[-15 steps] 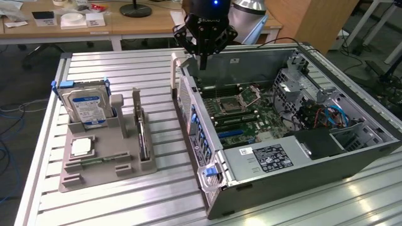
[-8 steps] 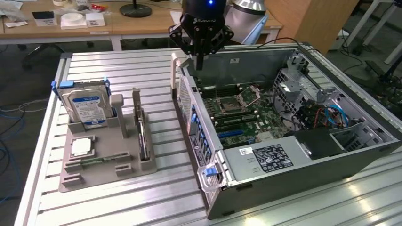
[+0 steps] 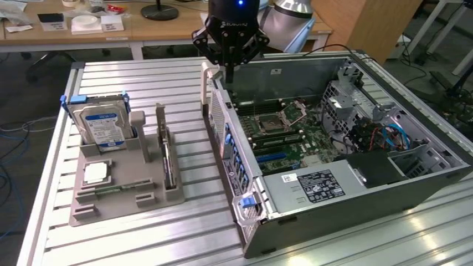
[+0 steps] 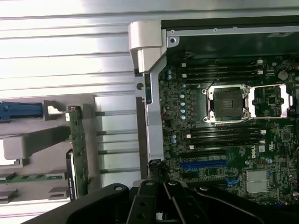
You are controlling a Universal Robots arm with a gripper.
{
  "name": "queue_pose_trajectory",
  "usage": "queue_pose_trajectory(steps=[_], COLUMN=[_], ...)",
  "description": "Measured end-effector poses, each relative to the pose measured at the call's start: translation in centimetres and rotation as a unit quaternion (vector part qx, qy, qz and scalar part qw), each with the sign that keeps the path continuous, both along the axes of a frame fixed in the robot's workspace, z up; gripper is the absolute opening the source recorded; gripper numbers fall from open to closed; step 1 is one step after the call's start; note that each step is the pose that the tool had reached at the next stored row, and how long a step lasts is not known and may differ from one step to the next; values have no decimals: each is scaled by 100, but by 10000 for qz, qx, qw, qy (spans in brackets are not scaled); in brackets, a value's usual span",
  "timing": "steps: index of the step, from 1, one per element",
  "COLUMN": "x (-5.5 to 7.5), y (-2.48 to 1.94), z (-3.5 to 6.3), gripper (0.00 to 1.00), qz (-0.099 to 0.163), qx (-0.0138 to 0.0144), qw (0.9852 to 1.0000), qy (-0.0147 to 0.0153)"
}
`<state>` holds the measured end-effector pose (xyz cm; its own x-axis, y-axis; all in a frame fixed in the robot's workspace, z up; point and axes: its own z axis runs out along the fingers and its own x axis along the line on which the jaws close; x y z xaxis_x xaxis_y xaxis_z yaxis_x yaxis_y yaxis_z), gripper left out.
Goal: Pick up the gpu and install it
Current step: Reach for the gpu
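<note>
Status: pick-up not begun, installation not begun

1. Hand. My hand (image 3: 229,73) hangs over the open computer case (image 3: 369,194), above the side wall that faces the grey holder (image 3: 118,206), near that wall's far end as the exterior view shows it. The fingers point down and are pressed together with nothing between them. I touch neither the case nor any part.

2. Graphics card. The graphics card (image 3: 169,160) stands on its long edge in a slot of the grey holder, between two grey uprights, on the slatted metal worktop (image 3: 148,244). It is at the exterior view's left of the case and well apart from my hand. In the wrist view its green board edge runs alongside the case wall, with a strip of bare worktop between the two.

3. Other parts in the holder. The hard drive (image 3: 103,126) with the blue label stands upright at the far end. The square silver processor chip (image 3: 96,173) lies flat nearer the camera. Neither belongs to this task.

4. Case. The side is off and the motherboard (image 3: 284,144) is exposed. The blue expansion slot (image 4: 203,164) carries no card.

5. Judgement. No step of the task shows as complete. The card has yet to be gripped, lifted out of its slot, carried across to the case and seated in the motherboard
</note>
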<state>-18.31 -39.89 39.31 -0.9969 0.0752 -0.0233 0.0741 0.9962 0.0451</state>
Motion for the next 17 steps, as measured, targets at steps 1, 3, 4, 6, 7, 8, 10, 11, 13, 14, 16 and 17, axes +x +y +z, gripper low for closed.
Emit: queue_pose_trajectory(steps=[1, 3, 4, 6, 7, 8, 10, 11, 13, 14, 16, 17], x=[-13, -39, -51, -75, -88, -99, -119, -129, -154, -167, -191, -203], y=[0, 0, 0, 0, 0, 0, 0, 0, 0, 0, 0, 0], z=[0, 0, 0, 0, -1, -1, -1, -1, -1, -2, -2, -2], gripper=[11, 11, 11, 11, 11, 11, 11, 11, 11, 11, 11, 11], qz=[0, 0, 0, 0, 0, -1, -1, -1, 0, -1, 0, 0], qx=[0, 0, 0, 0, 0, 0, 0, 0, 0, 0, 0, 0], qw=[10000, 10000, 10000, 10000, 10000, 10000, 10000, 10000, 10000, 10000, 10000, 10000], qy=[0, 0, 0, 0, 0, 0, 0, 0, 0, 0, 0, 0])
